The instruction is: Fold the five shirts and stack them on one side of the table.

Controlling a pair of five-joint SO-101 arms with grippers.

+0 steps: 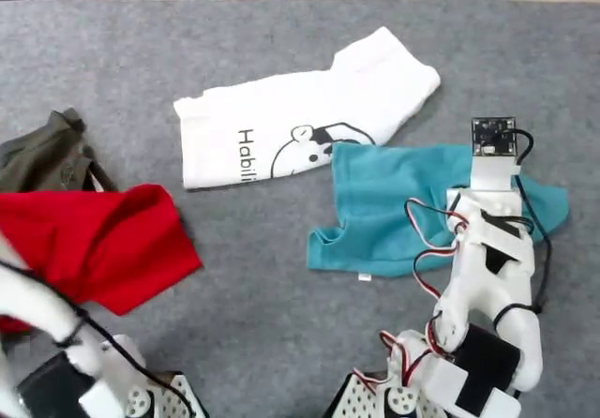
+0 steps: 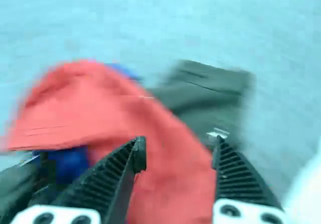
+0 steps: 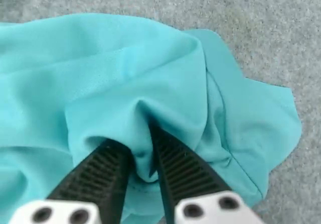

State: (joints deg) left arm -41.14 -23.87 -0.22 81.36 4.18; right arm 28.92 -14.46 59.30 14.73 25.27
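Grey felt table (image 1: 281, 320) | left fingers (image 2: 120, 176) spread over red shirt (image 2: 100, 108) | right fingers (image 3: 178, 169) pinch teal shirt (image 3: 125, 68)

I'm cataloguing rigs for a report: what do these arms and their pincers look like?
The right arm is white plastic with black motors and red, white and black cables. The left pincer and right pincer are black and ribbed, on white bases.

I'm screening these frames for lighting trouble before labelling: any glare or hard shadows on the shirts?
High view: even light over the table, no glare on the white shirt. Right wrist view: soft shading in the folds of the teal shirt, darkest where the right gripper pinches it. Left wrist view: no glare on the red shirt.
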